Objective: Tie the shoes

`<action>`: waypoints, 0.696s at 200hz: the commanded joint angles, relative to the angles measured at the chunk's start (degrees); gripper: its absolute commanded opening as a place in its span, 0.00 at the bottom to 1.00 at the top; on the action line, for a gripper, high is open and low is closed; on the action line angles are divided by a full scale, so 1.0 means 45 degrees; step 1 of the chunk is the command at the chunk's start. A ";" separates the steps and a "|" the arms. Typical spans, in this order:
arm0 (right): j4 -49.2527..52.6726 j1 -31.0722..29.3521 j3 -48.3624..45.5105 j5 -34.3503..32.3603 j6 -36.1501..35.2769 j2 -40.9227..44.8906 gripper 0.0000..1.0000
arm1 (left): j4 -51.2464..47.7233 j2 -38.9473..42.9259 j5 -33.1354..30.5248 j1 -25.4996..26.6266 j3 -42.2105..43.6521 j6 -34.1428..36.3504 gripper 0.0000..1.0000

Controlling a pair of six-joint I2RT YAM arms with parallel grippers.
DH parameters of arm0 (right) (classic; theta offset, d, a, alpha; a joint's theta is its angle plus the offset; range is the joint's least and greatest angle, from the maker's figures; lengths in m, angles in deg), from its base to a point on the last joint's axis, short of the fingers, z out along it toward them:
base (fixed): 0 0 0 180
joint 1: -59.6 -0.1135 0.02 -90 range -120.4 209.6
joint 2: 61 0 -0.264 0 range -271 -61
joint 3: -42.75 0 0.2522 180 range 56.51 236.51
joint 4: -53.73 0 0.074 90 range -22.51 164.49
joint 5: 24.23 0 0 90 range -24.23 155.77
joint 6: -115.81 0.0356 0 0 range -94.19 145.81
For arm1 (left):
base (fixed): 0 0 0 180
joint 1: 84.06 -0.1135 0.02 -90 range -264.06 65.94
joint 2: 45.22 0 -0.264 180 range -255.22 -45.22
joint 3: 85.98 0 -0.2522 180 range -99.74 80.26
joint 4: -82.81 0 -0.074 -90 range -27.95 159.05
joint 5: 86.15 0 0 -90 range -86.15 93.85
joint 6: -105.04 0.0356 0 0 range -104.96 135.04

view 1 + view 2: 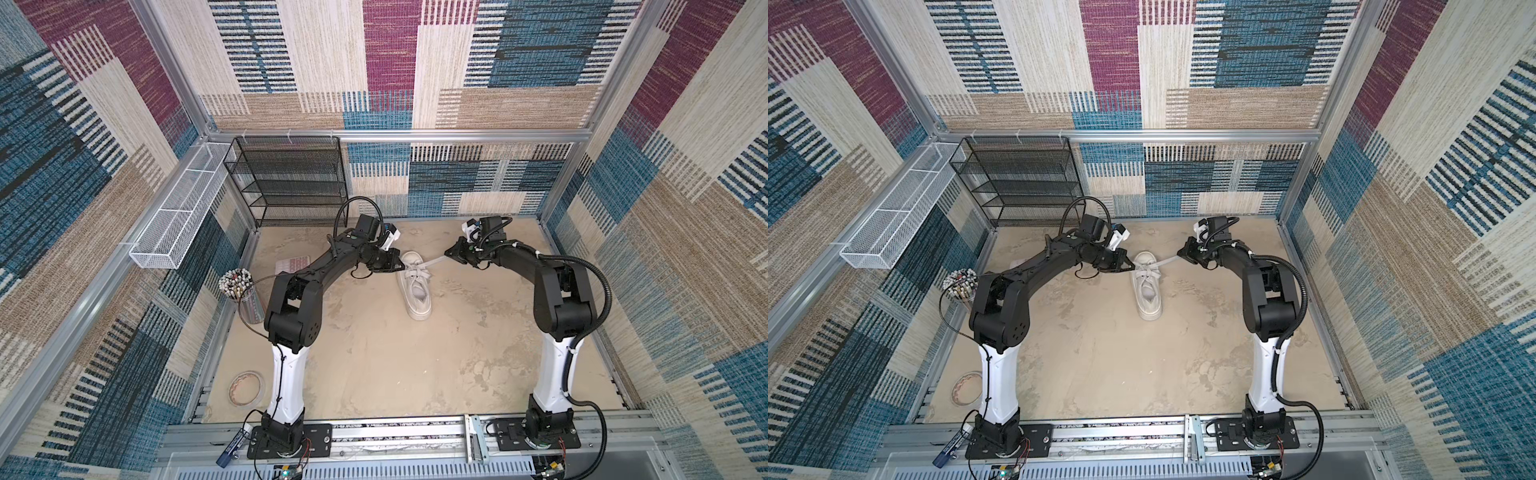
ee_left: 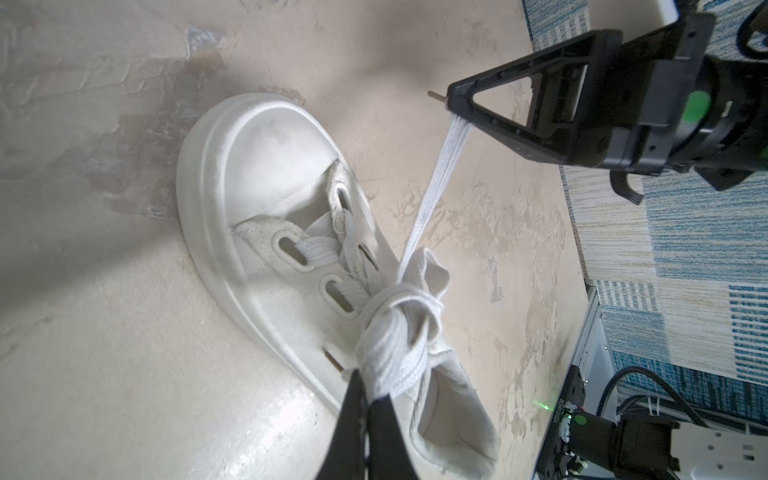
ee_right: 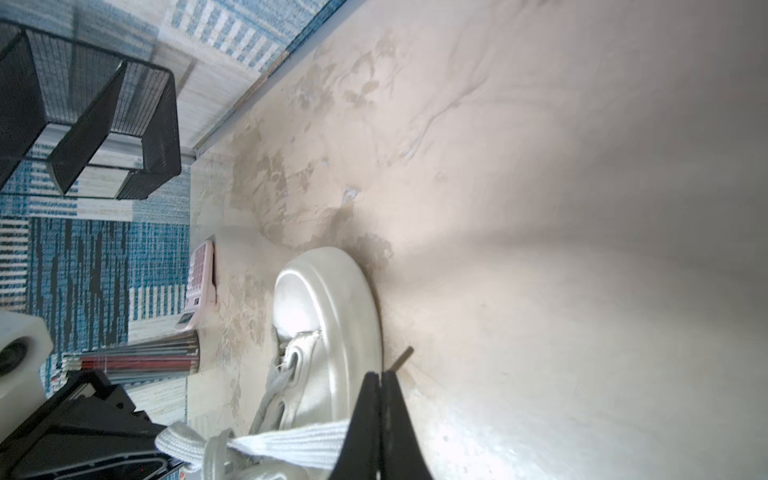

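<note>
Patchwork carpet walls box in a sandy, blotchy worktop (image 1: 374, 353). My left end effector (image 2: 365, 399) is clamped on a bunched fold of lace (image 2: 390, 361) just beside the knot (image 2: 386, 307). My right end effector (image 3: 380, 376) is pinched on a flat strand (image 2: 436, 178) that runs taut from that knot out to the side. Between them sits the shoe (image 1: 413, 291), mid-worktop, sole flat, toe pointing to the far wall. I judge the laces soft, limp and a little slick: they hold shape only under tension and are best gripped across their flat face, close to the knot. Light as the shoe looks, a hard pull could drag or tip it.
</note>
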 commanded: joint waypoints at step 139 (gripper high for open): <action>-0.0300 0.0298 -0.0515 0.1025 -0.0054 0.0341 0.36 | 0.0260 -0.0081 0.0104 -0.0093 -0.0045 0.0069 0.00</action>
